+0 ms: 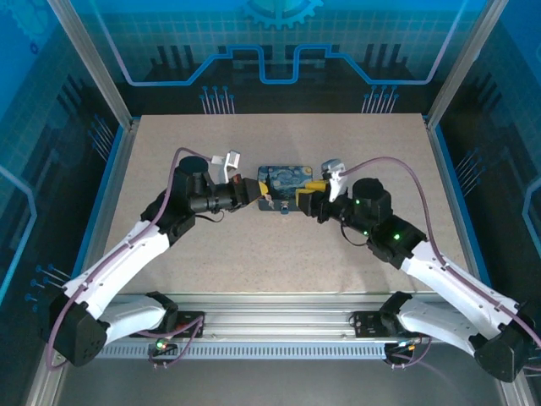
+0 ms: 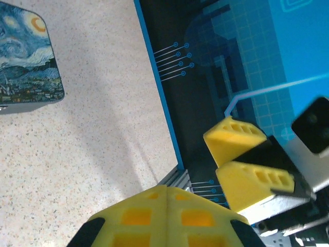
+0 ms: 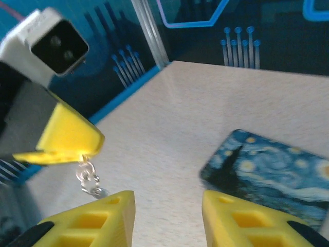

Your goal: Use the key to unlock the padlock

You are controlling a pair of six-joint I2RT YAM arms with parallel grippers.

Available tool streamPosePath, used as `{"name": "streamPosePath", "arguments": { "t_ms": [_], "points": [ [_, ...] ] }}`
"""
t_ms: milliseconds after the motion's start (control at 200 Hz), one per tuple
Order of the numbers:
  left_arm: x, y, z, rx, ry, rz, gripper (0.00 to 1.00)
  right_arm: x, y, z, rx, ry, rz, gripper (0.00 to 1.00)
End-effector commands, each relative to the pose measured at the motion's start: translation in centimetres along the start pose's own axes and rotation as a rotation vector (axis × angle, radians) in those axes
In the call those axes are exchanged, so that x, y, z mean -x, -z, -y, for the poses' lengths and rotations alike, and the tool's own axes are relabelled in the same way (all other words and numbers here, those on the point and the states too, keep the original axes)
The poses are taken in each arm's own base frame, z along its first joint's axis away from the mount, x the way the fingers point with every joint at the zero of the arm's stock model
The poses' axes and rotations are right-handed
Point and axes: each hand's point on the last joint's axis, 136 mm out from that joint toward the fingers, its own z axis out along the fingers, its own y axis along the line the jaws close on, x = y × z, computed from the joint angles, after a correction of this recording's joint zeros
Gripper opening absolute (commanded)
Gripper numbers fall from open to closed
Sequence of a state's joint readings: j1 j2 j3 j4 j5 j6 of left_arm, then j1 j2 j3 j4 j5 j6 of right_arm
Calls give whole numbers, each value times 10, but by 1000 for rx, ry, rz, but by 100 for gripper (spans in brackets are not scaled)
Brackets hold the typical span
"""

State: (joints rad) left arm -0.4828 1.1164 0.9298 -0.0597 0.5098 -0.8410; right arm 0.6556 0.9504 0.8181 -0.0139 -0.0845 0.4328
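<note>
Key on a small metal ring (image 3: pixel 88 180) hung from the tip of the left gripper (image 3: pixel 82 152), low on the left of the right wrist view, over the speckled table (image 3: pixel 169 118). Nearest in that view, along the bottom edge, the right gripper (image 3: pixel 168 218) had its yellow jaws spread wide, with table showing between them. Just past them the left gripper's jaws were pressed together, pinching the ring. Along the bottom edge of the left wrist view the same jaws met with only a seam between them. A white camera box (image 3: pixel 51 43) sat at the right edge. At the upper left lay a flat, round-cornered block printed with a starry-night painting (image 3: pixel 272 164); whether it was the padlock could not be told. Seen from above, the two arms came in from the bottom corners to the middle of the table. The left gripper was at the block's left edge and the right gripper at its right edge, with the block lying flat between them. Farther off, the table ran to a blue back wall (image 1: pixel 270 51) patterned with circuit lines, with metal posts (image 1: pixel 93 63) at either side.
</note>
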Motion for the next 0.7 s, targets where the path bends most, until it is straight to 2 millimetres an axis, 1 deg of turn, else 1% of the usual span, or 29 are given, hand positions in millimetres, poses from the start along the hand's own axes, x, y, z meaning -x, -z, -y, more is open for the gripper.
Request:
{"name": "streamPosePath", "arguments": {
  "t_ms": [0, 20, 35, 95, 210, 250, 315, 395, 520, 695],
  "points": [
    [3, 4, 11, -32, -125, 49, 0, 5, -3, -34, 272, -291, 6, 40],
    [3, 4, 12, -35, -129, 52, 0, 4, -4, -35, 289, -316, 5, 40],
    [3, 4, 13, -40, -131, 54, 0, 8, -5, -39, 316, -324, 26, 40],
    [2, 4, 18, -60, -146, 67, 0, 13, -6, -44, 384, -392, 69, 43],
    [1, 4, 27, -91, -176, 97, 0, 16, -12, -42, 439, -506, 118, 47],
    [1, 5, 30, -103, -181, 110, 0, 18, -13, -43, 458, -519, 135, 47],
    [2, 5, 32, -115, -184, 129, 0, 21, -14, -44, 478, -544, 146, 43],
    [4, 6, 34, -120, -187, 150, 0, 24, -15, -48, 504, -568, 151, 41],
    [5, 7, 40, -138, -190, 171, 0, 23, -21, -54, 524, -587, 139, 40],
    [8, 13, 41, -138, -194, 223, 0, 21, -27, -64, 543, -600, 136, 44]
  ]
}}
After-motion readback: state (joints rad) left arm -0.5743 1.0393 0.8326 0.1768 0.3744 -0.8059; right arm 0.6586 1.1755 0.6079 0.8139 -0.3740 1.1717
